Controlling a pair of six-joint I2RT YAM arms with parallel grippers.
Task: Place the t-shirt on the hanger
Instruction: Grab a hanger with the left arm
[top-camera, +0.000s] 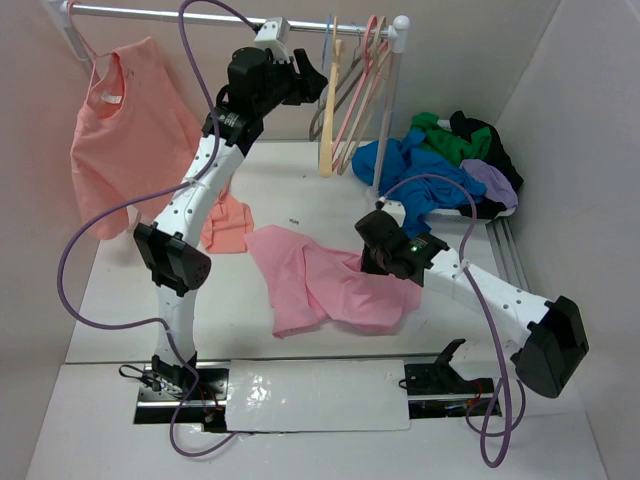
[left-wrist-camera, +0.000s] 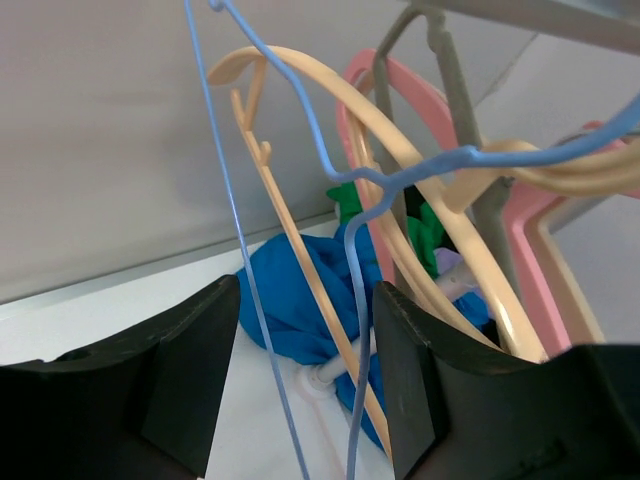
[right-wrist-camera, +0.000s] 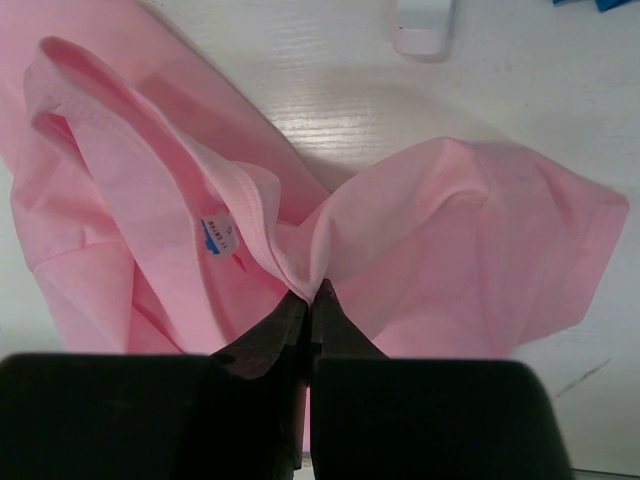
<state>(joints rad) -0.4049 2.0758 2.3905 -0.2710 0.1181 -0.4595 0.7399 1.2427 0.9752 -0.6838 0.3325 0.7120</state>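
The pink t-shirt (top-camera: 300, 280) lies crumpled on the white table, mid-front. My right gripper (top-camera: 362, 262) is shut on a raised fold of it at its right edge. In the right wrist view the gripper (right-wrist-camera: 313, 292) pinches the fabric (right-wrist-camera: 480, 230) beside a small white-and-teal label (right-wrist-camera: 222, 235). My left gripper (top-camera: 318, 82) is raised to the rail at the back. In the left wrist view the left gripper (left-wrist-camera: 305, 370) is open, and two strands of the thin blue wire hanger (left-wrist-camera: 357, 300) run between the jaws without being clamped.
A salmon-orange shirt (top-camera: 130, 130) hangs at the left of the rail (top-camera: 200, 12); a small salmon piece (top-camera: 228, 222) lies on the table. Cream (left-wrist-camera: 300, 260) and pink (left-wrist-camera: 540, 260) hangers crowd the wire one. Blue, green and purple clothes (top-camera: 450, 160) pile up at back right by the rack post (top-camera: 390, 110).
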